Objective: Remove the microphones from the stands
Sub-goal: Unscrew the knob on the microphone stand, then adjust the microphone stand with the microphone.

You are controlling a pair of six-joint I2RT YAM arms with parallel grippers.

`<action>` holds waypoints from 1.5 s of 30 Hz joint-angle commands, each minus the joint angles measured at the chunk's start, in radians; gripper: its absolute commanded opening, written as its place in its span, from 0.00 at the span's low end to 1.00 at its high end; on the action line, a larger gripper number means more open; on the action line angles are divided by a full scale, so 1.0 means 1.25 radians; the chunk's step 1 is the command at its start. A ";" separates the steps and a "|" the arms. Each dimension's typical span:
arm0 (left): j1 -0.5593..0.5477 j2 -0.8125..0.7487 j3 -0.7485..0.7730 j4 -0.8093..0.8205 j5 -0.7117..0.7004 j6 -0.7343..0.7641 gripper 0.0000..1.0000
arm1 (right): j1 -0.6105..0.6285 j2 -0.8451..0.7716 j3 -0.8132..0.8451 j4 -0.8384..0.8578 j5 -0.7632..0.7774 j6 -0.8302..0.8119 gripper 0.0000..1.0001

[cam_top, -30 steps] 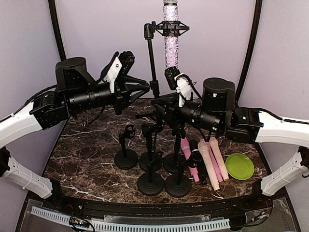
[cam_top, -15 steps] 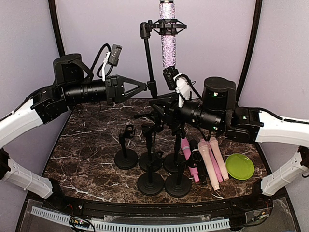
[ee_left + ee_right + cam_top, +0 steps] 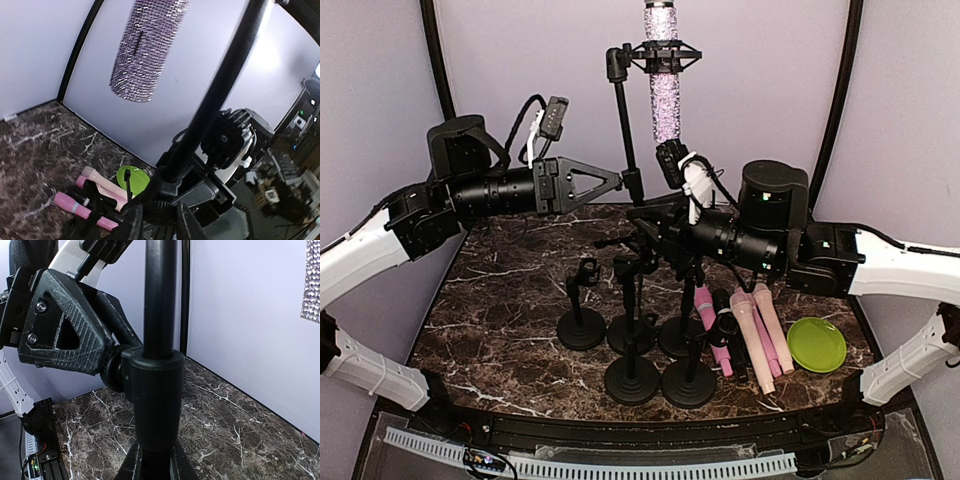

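A glittery purple microphone (image 3: 663,70) sits upright in a black shock mount on top of a tall black stand (image 3: 623,120) at the back of the marble table. My left gripper (image 3: 623,181) is shut on the stand's adjustment knob (image 3: 160,212) at the collar. Its fingers (image 3: 131,225) flank the knob in the left wrist view, with the microphone (image 3: 145,50) above. My right gripper (image 3: 642,212) is shut on the stand's pole just below the collar (image 3: 152,400). Its fingers (image 3: 131,465) clamp the pole in the right wrist view, where the microphone's edge (image 3: 312,280) shows at the right.
Several short black desk stands (image 3: 632,380) cluster at the table's middle front. Pink microphones (image 3: 760,330) and a black one lie to their right, next to a green plate (image 3: 816,344). Purple walls close in the back.
My left wrist has rolled while shut on the knob, so its camera now sits on top. The stand's top and the microphone have shifted slightly left. The right arm has held still.
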 commanded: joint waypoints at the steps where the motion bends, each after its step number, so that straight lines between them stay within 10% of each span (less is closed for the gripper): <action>1: -0.003 -0.052 0.037 -0.001 -0.079 0.108 0.42 | 0.003 -0.035 0.009 0.160 -0.001 0.005 0.00; 5: -0.004 -0.063 0.104 -0.021 -0.146 0.194 0.64 | 0.003 -0.036 0.007 0.161 -0.001 0.007 0.00; 25: -0.003 0.178 0.544 -0.128 -0.254 0.366 0.75 | 0.003 0.040 0.064 0.078 0.002 0.061 0.00; 36: -0.003 0.164 0.422 -0.164 -0.216 0.377 0.32 | 0.003 0.041 0.070 0.064 0.011 0.059 0.00; 45: -0.003 0.129 0.375 -0.150 -0.171 0.356 0.24 | 0.002 0.041 0.075 0.073 0.019 0.054 0.00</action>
